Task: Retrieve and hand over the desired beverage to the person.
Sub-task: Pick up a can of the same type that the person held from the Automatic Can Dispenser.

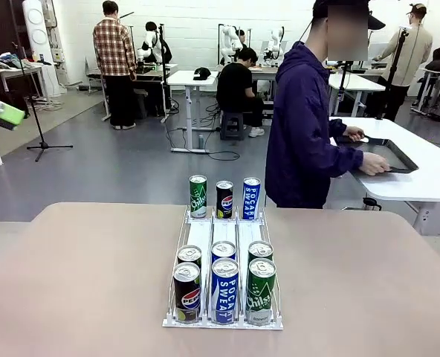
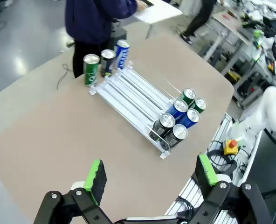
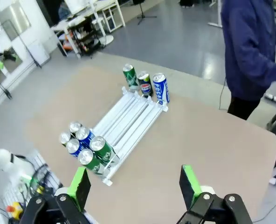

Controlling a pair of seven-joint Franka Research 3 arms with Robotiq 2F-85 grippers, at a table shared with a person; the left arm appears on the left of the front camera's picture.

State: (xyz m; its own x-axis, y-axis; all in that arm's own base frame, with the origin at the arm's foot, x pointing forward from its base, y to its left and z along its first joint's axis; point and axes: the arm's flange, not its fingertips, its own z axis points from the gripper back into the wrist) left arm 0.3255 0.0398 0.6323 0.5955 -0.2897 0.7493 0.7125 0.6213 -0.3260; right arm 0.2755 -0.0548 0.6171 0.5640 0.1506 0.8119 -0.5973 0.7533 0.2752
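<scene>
Beyond the can rack (image 1: 224, 235), the person (image 1: 302, 126)

The person (image 1: 302, 126), in a dark navy-purple hooded jacket, is seen standing at the table's far edge, turned toward a neighbouring white table. Three upright cans are lined up at the far end of a white three-lane rack (image 1: 202, 236): a green Chilsung can (image 1: 198, 196), a black Pepsi can (image 1: 224, 199) and a blue Pocari Sweat can (image 1: 251, 198). Six more cans (image 1: 224, 288) are packed upright at the near end, in two rows of three.
</scene>
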